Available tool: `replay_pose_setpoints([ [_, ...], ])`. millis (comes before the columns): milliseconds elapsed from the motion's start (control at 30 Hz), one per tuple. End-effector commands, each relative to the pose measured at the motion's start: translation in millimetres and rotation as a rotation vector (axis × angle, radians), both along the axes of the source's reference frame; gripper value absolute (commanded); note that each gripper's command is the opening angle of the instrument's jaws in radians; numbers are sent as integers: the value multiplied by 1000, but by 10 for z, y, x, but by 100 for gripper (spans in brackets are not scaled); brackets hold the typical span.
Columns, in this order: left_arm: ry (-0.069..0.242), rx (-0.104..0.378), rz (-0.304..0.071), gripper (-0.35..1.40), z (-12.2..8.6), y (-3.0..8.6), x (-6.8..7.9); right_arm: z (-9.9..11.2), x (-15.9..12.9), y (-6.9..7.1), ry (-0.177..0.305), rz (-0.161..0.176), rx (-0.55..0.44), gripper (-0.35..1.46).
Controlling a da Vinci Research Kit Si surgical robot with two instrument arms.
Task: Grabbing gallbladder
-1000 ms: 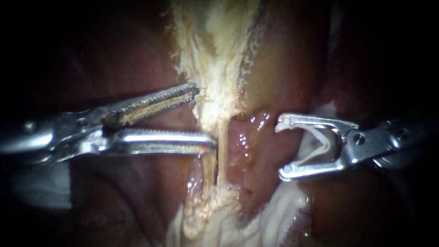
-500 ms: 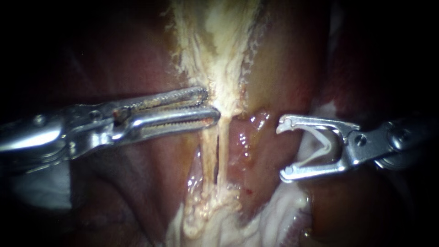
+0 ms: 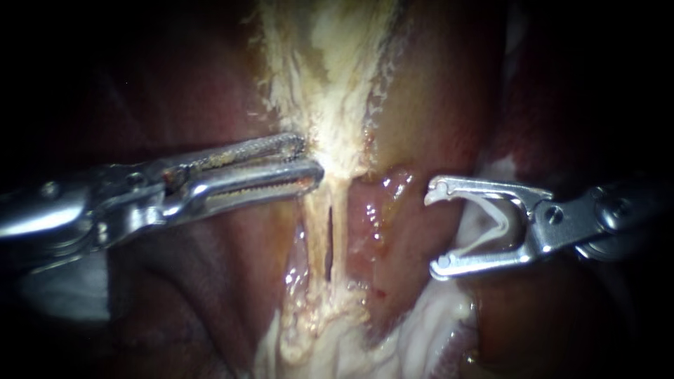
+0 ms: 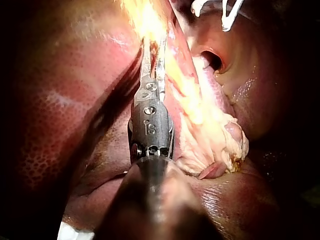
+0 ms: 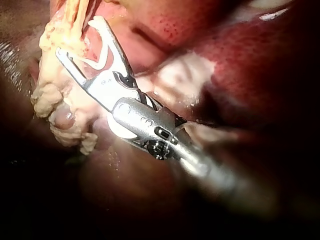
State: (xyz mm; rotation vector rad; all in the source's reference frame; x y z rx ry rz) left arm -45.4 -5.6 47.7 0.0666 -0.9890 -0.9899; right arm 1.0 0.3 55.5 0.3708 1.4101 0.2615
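The gallbladder's pale, ragged tissue (image 3: 330, 84) runs down the middle of the endoscope view and narrows into two thin tubes (image 3: 341, 224) with a dark slit between them. My left instrument (image 3: 311, 156) comes in from the left, its toothed jaws shut on the left edge of that pale tissue just above the tubes. The left wrist view shows its jaw tips (image 4: 152, 52) buried in the yellowish tissue. My right instrument (image 3: 433, 229) hangs to the right of the tubes, apart from them. A white clip (image 3: 500, 226) sits spread between its wide jaws, as the right wrist view (image 5: 78, 37) also shows.
Dark red liver (image 3: 175, 84) lies on both sides of the pale band. White fatty tissue (image 3: 421, 337) bunches up below the tubes. A glistening pink patch (image 3: 379, 210) lies between the tubes and the right instrument.
The left instrument's jaws have closed from wide open onto the pale tissue's edge and drawn slightly left; the slit between the tubes has widened. The right instrument has not moved.
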Motion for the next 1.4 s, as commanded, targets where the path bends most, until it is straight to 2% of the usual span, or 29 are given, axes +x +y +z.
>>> replay_pose_setpoints([
  [33, 8, -2, -11, 34, -4, -2, -2, 0, 0, 0, 0, 0, 0, 58],
  [233, 58, -13, -47, 37, -16, -7, -11, 0, 0, 0, 0, 0, 0, 58],
  [533, 112, 10, -77, 37, -7, -2, -26, 0, 1, 0, 0, 1, 0, 58],
  [767, 157, 26, -98, 32, -4, -3, -33, -1, 1, 0, 1, 0, 0, 58],
  [967, 174, 35, -107, 20, -2, -2, -29, -4, 0, -1, 2, -1, 0, 58],
  [1267, 205, 52, -116, 5, 15, 6, -23, -4, 0, -1, 2, -1, 0, 57],
  [1400, 198, 61, -115, -10, 18, 8, -23, -5, 0, -2, 2, -1, 0, 57],
])
